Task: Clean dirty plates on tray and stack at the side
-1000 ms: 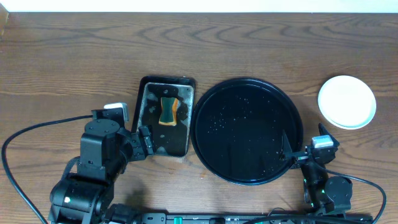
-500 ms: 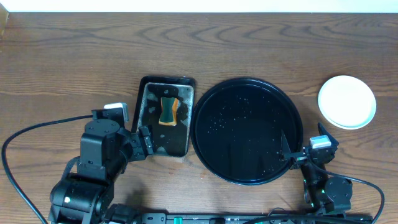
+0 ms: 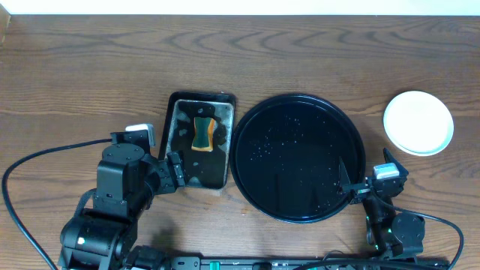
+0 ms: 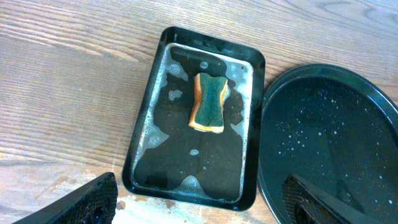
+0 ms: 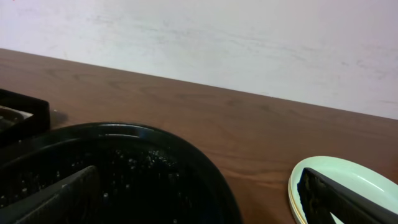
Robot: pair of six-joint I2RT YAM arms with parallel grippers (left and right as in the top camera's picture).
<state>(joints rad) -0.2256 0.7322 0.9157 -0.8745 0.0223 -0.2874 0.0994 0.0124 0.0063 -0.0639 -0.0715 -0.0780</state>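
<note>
Nothing moved; plates point(image 3: 418, 122) lie stacked beyond the right hand point(image 3: 351, 187).

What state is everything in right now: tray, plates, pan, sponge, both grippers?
Tray: wet with droplets, no plates on it.
Plates: stacked on the table right of the tray, top one clean.
Pan: holds soapy water and the sponge.
Sponge: lying in the pan, nothing gripping it.
Left gripper: open, empty, over the pan's near end.
Right gripper: open, empty, at the tray's near-right rim.

A brown wood-grain table point(image 3: 90, 67) stands against a plain white wall point(image 5: 249, 43).
</note>
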